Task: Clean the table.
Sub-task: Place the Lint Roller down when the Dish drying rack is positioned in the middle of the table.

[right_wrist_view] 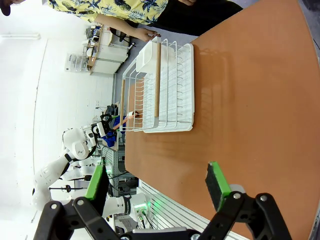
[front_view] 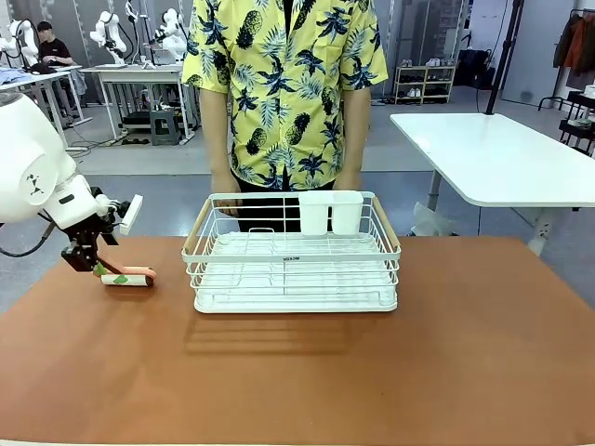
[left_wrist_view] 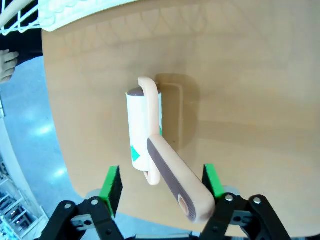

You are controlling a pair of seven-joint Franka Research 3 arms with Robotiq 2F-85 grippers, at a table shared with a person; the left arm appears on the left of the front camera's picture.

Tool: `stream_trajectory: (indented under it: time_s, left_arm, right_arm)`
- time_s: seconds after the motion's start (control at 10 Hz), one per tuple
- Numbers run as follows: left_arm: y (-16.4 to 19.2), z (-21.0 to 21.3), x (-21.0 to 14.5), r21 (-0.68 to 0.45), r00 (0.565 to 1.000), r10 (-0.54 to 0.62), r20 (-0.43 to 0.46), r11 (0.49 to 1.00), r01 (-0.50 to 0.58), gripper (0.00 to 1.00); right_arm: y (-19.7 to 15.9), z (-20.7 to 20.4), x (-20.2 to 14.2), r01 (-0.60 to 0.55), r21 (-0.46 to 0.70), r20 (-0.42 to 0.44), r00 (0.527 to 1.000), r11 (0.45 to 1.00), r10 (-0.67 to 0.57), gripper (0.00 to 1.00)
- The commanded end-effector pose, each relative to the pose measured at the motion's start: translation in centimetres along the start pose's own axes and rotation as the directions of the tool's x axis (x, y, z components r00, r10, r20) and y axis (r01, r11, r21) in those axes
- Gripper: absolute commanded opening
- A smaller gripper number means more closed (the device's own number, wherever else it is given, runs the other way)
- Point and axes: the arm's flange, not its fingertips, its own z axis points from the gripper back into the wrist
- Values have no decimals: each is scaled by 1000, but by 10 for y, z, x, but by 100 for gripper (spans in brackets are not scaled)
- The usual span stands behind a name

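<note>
Item: lint roller [left_wrist_view: 145, 131], white sticky drum on a peach plastic handle, tilted handle-up over the wide terracotta-topped table [front_view: 372, 372] at its far left, left of the white wire rack [front_view: 293, 253]. Likely light, rigid; best taken by the handle. Left gripper [left_wrist_view: 162, 186]: jaws wide, straddling the handle, nothing held. Right gripper [right_wrist_view: 157, 182]: wide, empty.

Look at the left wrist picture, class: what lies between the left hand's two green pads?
The lint roller's peach handle lies between the open left hand's green pads, untouched by either; the roller is tilted, handle up, not yet at rest on the table.
</note>
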Motion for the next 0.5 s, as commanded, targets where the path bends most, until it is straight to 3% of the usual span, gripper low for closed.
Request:
stream_trajectory:
  time_s: [0.0,0.1,0.3,0.4]
  left_arm:
    - [-13,21,3,-51,1000,26,5,998,-25,98]
    - [-16,29,5,-82,999,25,27,996,-23,100]
    - [-15,53,7,-139,997,76,-18,987,-78,100]
    - [-15,66,7,-160,997,72,30,985,-66,100]
  right_arm:
    - [2,1,-2,-9,12,0,1000,1000,9,100]
    - [2,1,-2,-9,12,0,1000,1000,9,100]
    - [2,1,-2,-9,12,0,1000,1000,9,100]
    - [2,1,-2,-9,12,0,1000,1000,9,100]
